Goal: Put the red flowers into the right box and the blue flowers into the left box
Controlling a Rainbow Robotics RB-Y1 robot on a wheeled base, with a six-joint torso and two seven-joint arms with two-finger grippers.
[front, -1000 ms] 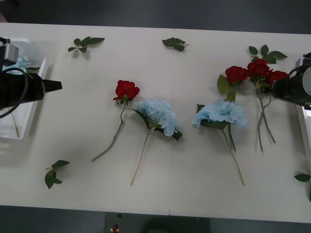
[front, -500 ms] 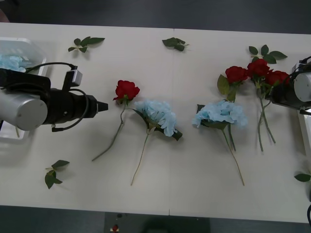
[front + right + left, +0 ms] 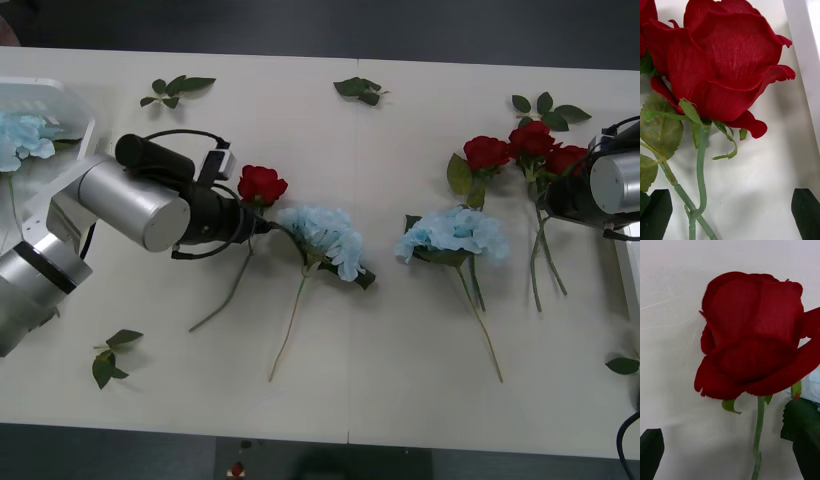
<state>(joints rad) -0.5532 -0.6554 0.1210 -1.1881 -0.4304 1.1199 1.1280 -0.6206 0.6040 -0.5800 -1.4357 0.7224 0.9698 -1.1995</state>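
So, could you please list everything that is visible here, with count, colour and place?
red flowers: four, deep red; one left of centre, three clustered at right, all on the table.
blue flowers: three, pale blue; two mid-table, one in the left box.
left box: one, white, far left edge.
right box: one, white, far right edge.
loose leaf sprigs: five, green; three along the far side, one near left, one near right.
table: one, cream.
left end effector: black fingers open astride the lone rose's stem.
right end effector: black fingers open over the rightmost rose's stem.
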